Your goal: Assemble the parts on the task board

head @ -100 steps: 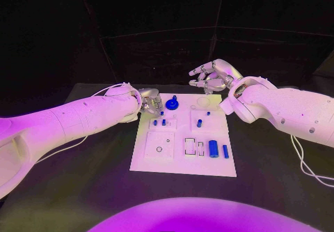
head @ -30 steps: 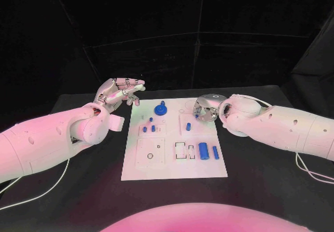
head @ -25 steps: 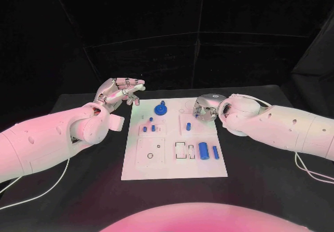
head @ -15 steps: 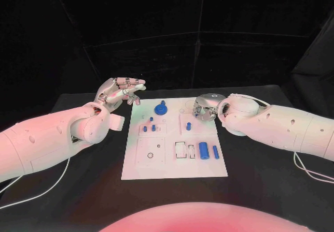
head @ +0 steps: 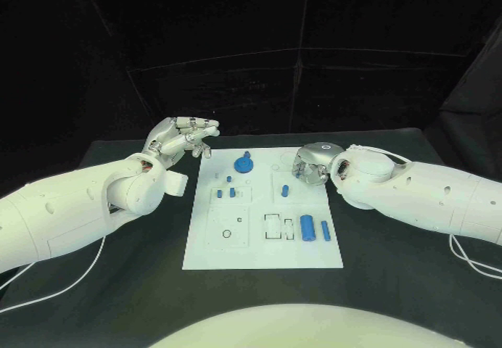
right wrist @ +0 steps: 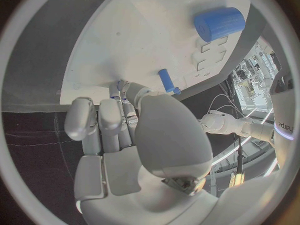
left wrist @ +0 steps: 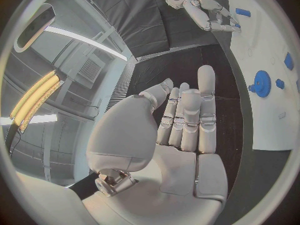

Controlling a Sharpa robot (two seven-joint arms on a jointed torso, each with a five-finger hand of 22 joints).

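While the right hand [head: 312, 162] is curled over the task board [head: 262, 250], its grasp cannot be told; seven blue parts counted; left hand [head: 180, 138] empty, fingers loosely apart.

The right hand [head: 310, 165] covers the far right corner of the task board [head: 262, 250], and its curled fingers [right wrist: 100, 117] hide whether they hold any small part against the board there.

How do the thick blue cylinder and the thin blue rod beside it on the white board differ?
The thick blue cylinder is wider and longer than the thin blue rod. The cylinder lies nearer the board's middle, the rod nearer the edge on the right arm's side. Both lie flat, parallel, on the white board.
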